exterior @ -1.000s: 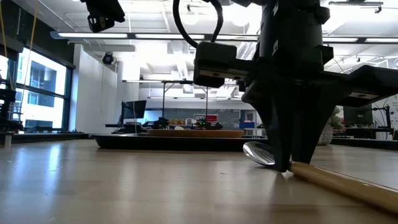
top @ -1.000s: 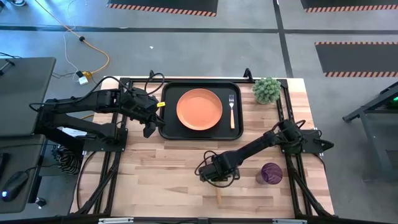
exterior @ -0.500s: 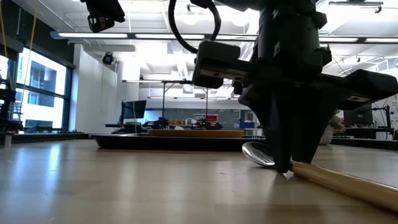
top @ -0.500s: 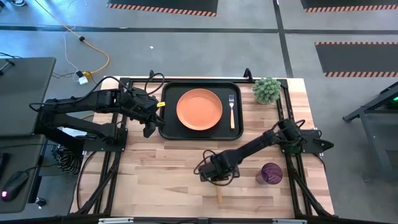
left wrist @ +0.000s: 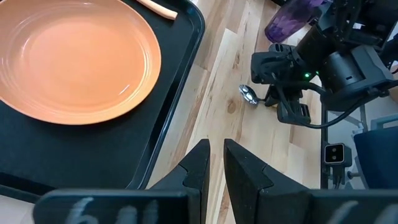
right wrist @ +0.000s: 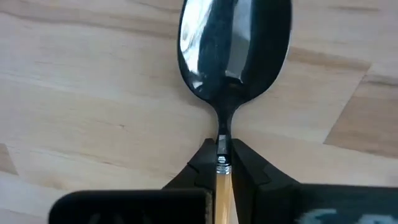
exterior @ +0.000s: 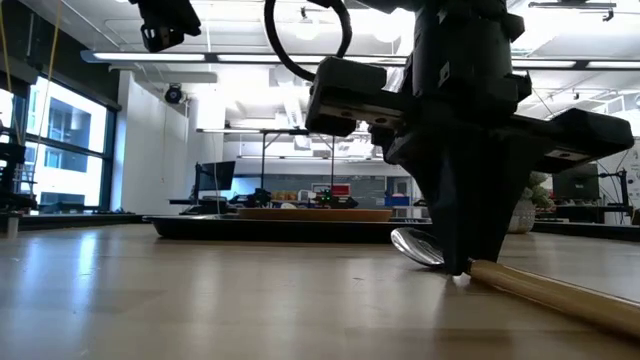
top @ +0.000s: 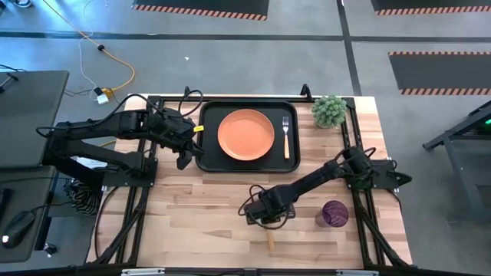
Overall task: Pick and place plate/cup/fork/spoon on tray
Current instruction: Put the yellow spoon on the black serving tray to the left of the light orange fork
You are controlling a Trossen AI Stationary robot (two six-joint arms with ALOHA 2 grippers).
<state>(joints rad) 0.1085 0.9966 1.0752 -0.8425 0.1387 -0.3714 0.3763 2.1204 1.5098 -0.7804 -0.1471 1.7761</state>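
Right gripper (right wrist: 222,163) is set down on the light wooden table (top: 199,215), in front of the large black rectangular tray with rounded corners (top: 208,157). Its two dark fingers (right wrist: 202,163) are pinched to a narrow slot across the slim spoon with silver oval bowl and light orange-tan handle (right wrist: 227,68), right at the neck where steel meets handle. Grip looks closed on it, though full contact on both sides is judged, not confirmed.

Spoon is seen lying flat on the table in the low view (exterior: 520,285), not yet lifted: bowl on one side of the fingers, handle running out the other side.

Key relation: in the high view the spoon's long axis (top: 269,239) is laid roughly front-to-back, handle end toward the table's front edge, bowl end toward the tray and hidden under the gripper (top: 265,217). Fingers are closed across that axis, not along it. Tray lies straight beyond the bowl end, so the carry is judged as a lift, then a travel along the spoon's own axis.

Round flat orange plate (top: 245,134) is already on the tray, with the slim silver-tined fork with tan handle (top: 286,136) just beside it on the tray's right strip. Small shiny dark purple cup (top: 334,213) stands on the table to the right of the right gripper, off the tray.

Left gripper (left wrist: 216,163) is parked above the tray's left rim, fingers nearly together with a thin gap, nothing held. Right arm is the nearer one to spoon and cup.
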